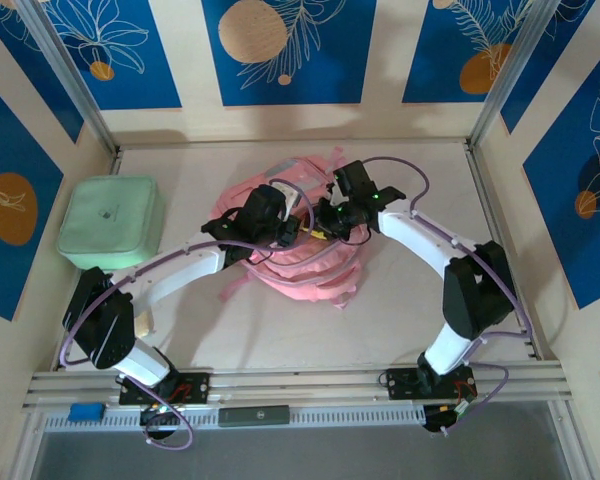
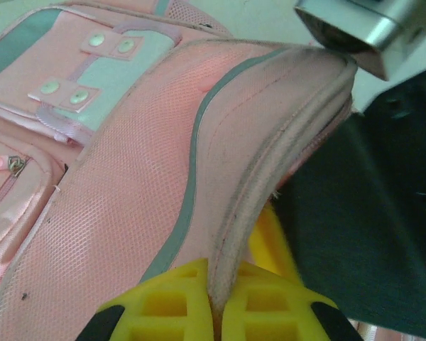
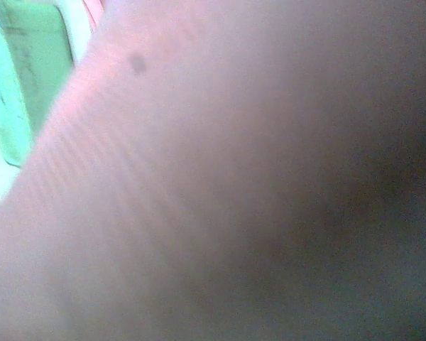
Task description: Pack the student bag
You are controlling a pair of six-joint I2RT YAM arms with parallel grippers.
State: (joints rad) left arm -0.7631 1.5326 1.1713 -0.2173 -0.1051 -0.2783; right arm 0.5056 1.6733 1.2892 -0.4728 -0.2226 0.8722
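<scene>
The student bag point(image 1: 302, 278) is a soft pink backpack lying in the middle of the table, under both grippers. My left gripper point(image 1: 286, 233) is over its middle. In the left wrist view the yellow fingers point(image 2: 177, 302) are shut on a padded, grey-trimmed edge of the student bag point(image 2: 128, 177), which runs up from between the left gripper point(image 2: 217, 288). My right gripper point(image 1: 327, 222) hangs low over the bag's middle, close to the left one. Blurred pink fabric of the student bag point(image 3: 170, 170) presses against the right wrist camera and hides its fingers.
A mint-green square case point(image 1: 108, 222) lies at the left of the table, and its corner point(image 3: 14, 92) is also in the right wrist view. A silver metal part point(image 2: 355, 25) and a dark surface point(image 2: 373, 234) sit right of the held edge. Loose pink webbing point(image 1: 235, 288) trails toward the front.
</scene>
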